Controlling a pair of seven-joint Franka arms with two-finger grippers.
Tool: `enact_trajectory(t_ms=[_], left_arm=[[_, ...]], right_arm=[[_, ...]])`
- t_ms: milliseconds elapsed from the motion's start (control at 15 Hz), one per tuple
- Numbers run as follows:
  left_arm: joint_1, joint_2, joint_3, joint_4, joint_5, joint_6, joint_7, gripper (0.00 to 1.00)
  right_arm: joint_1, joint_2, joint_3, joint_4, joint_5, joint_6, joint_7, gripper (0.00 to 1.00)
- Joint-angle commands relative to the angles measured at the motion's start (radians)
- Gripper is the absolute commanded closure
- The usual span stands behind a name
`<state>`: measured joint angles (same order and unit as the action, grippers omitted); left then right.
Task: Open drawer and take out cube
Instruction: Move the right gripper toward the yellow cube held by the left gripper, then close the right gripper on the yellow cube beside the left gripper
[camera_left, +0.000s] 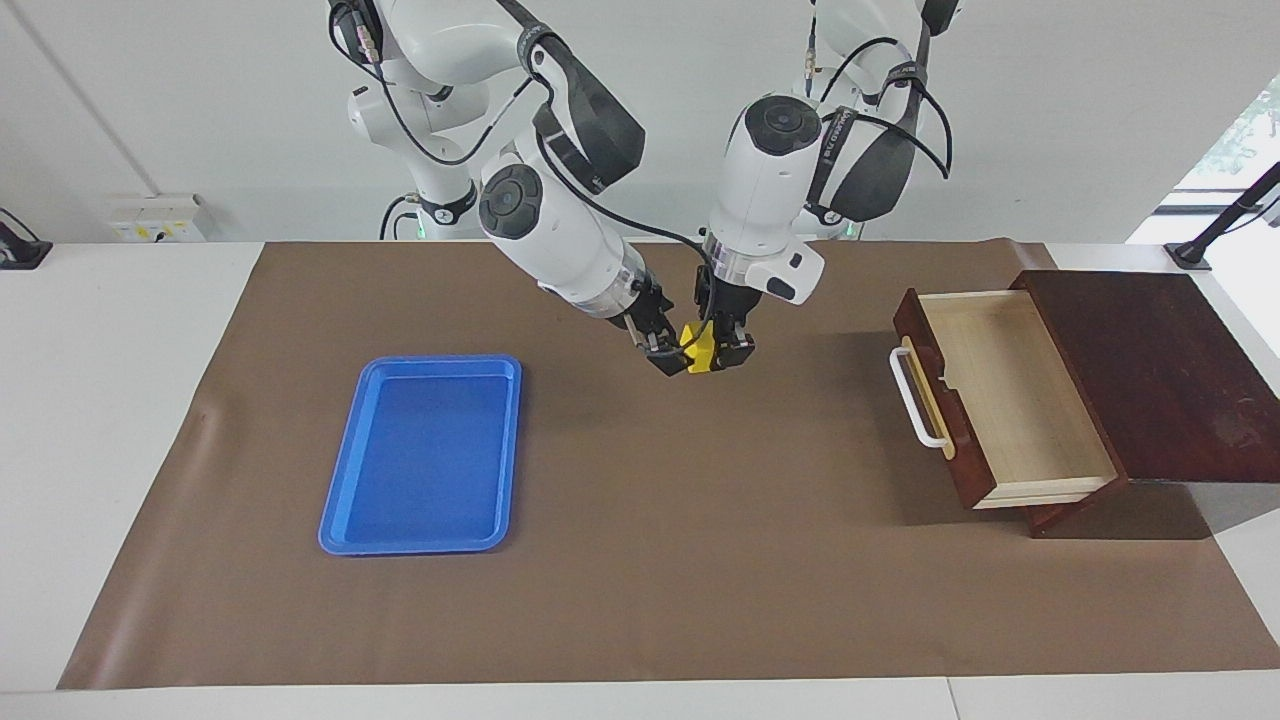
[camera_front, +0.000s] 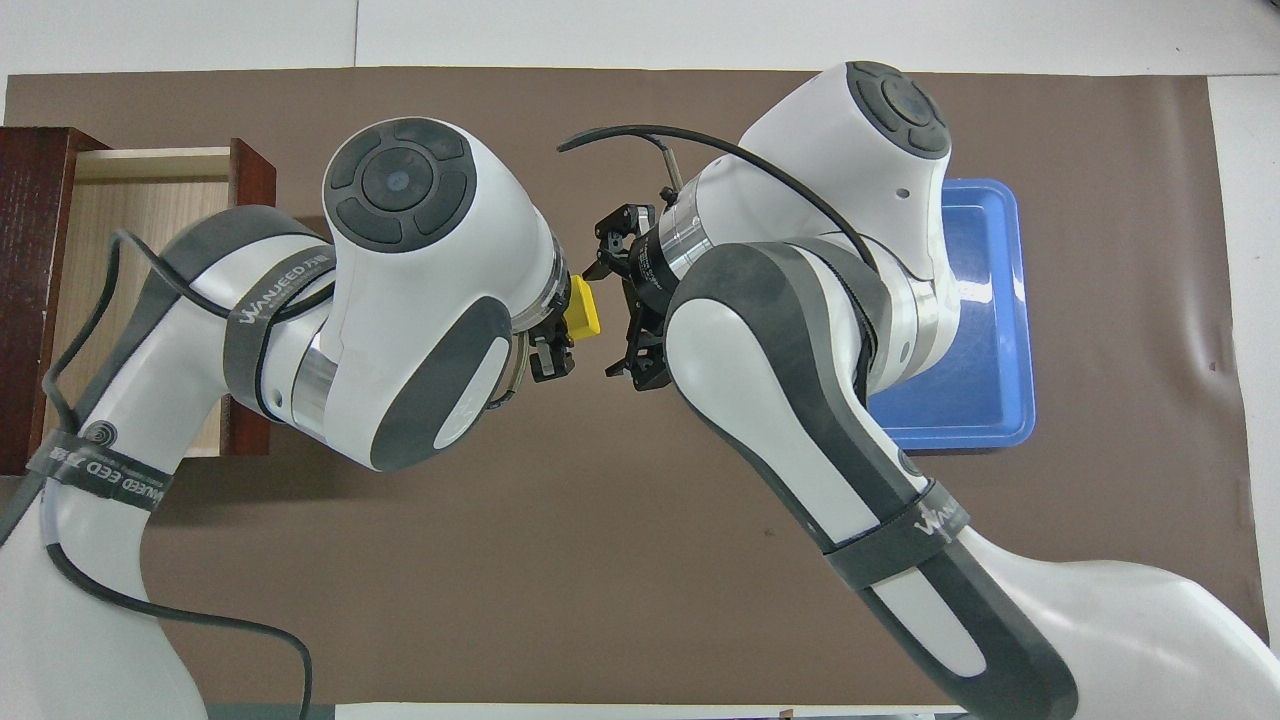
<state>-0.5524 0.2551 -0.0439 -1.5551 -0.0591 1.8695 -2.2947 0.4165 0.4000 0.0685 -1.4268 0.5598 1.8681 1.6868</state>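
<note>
The left hand (camera_left: 722, 352) and the right hand (camera_left: 668, 352) meet in the air over the middle of the brown mat (camera_left: 640, 560), between the drawer and the blue tray (camera_left: 425, 455). The left hand is clamped on the yellow cube (camera_left: 700, 347); the right hand's 2 fingers stand apart beside the cube. The drawer (camera_left: 1010, 400) is pulled out of its dark box (camera_left: 1150, 370) at the left arm's end of the table (camera_left: 100, 400), its pale inside showing
</note>
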Motion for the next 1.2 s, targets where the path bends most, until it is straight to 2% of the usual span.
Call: enact_trajectory(t_ms=[0, 400, 600, 1133], left_arm=[[0.002, -0.01, -0.007, -0.017, 0.009, 0.02, -0.003, 1.0], [0.0, -0.011, -0.007, -0.019, 0.009, 0.02, -0.003, 1.0], [0.0, -0.01, -0.007, -0.019, 0.009, 0.02, -0.003, 1.0], [0.0, -0.01, -0.007, -0.019, 0.009, 0.022, -0.003, 1.0]], right_arm=[[0.013, -0.004, 0.001, 0.0, 0.006, 0.025, 0.019, 0.0], [-0.01, 0.008, -0.006, 0.002, -0.006, 0.029, -0.029, 0.0], [-0.007, 0.04, -0.006, 0.051, -0.003, 0.02, -0.029, 0.0], [0.01, 0.076, -0.006, 0.084, 0.0, 0.031, -0.022, 0.0]])
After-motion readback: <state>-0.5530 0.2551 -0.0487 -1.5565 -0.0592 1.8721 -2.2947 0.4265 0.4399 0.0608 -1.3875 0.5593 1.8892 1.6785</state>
